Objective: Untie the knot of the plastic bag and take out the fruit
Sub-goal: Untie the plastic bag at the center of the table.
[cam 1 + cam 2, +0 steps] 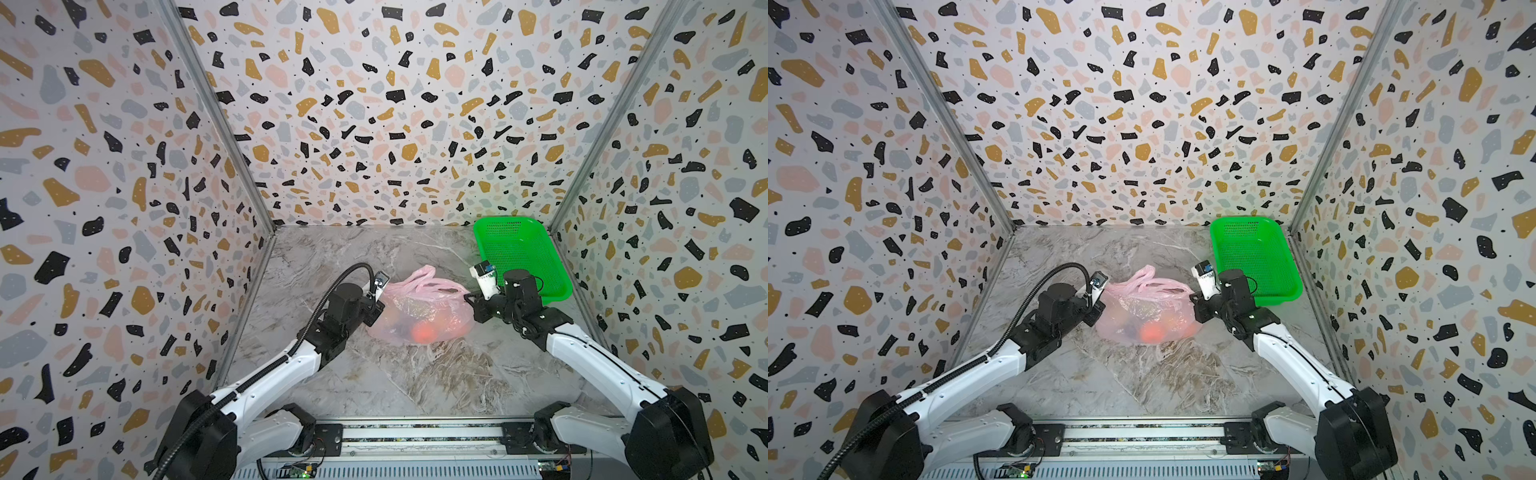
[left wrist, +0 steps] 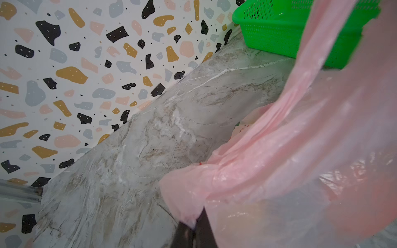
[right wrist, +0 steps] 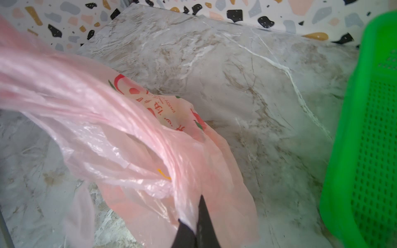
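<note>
With my left gripper (image 2: 194, 223) and right gripper (image 3: 192, 216) each clamped on the thin translucent pink plastic bag (image 1: 419, 307) beside the bright green perforated basket (image 1: 521, 253), I should draw them apart slowly and evenly.

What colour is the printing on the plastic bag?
Red with small green touches; the plastic bag shows it best in the right wrist view.

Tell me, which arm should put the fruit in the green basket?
Probably the right: the right gripper pinches the plastic bag beside the green basket; the left gripper pinches its far side.
</note>
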You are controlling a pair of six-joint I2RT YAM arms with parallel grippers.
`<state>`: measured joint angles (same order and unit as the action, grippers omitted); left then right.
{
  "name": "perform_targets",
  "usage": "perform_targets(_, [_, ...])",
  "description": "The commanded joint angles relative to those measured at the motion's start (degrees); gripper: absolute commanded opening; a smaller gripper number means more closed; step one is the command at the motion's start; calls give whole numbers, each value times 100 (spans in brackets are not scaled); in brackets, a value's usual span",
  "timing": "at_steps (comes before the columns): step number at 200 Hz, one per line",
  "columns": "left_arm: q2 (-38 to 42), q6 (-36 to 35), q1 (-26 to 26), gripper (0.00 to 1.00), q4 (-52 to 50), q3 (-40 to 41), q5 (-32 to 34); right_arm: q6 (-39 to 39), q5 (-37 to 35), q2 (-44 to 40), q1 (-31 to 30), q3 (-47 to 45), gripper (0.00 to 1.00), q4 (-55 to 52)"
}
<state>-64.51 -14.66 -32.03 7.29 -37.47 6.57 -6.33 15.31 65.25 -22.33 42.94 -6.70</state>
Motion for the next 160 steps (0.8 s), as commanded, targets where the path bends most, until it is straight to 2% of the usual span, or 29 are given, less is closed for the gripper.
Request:
perform_targets(1, [83,275,41,0,-19,77,127,-772,-271,-242,228,-230,0,85])
perform_targets(37, [192,392,39,1,-217,75,-43,-862,129,-594,277,-637,0,569])
perform_targets(42, [201,405,39,8,-262,53,-77,-862,194,-632,273,-675,0,647])
perform_targets(56, [232,433,26,43,-401,-46,-125,-855,268,-744,228,-732,0,728])
perform_targets(73, [369,504,-57,63,-589,-184,-36,-793,241,-859,87,-751,0,775])
perform_targets(77, [421,507,-84,79,-623,-211,-25,-771,226,-877,51,-750,0,782])
perform_targets(81, [484,519,-126,83,-672,-241,-20,-763,213,-897,18,-745,0,780])
perform_targets(93, [683,511,-273,86,-807,-364,-40,-747,162,-927,-79,-711,0,742])
perform_targets(99, [777,499,-367,92,-888,-445,-42,-736,142,-940,-116,-693,0,722])
perform_targets(131, [1139,205,-1141,94,-1270,-928,-117,-748,23,-909,-267,-621,0,673])
perform_targets(160, [708,96,-1686,100,-1661,-1424,366,-735,-45,-922,-351,-594,0,692])
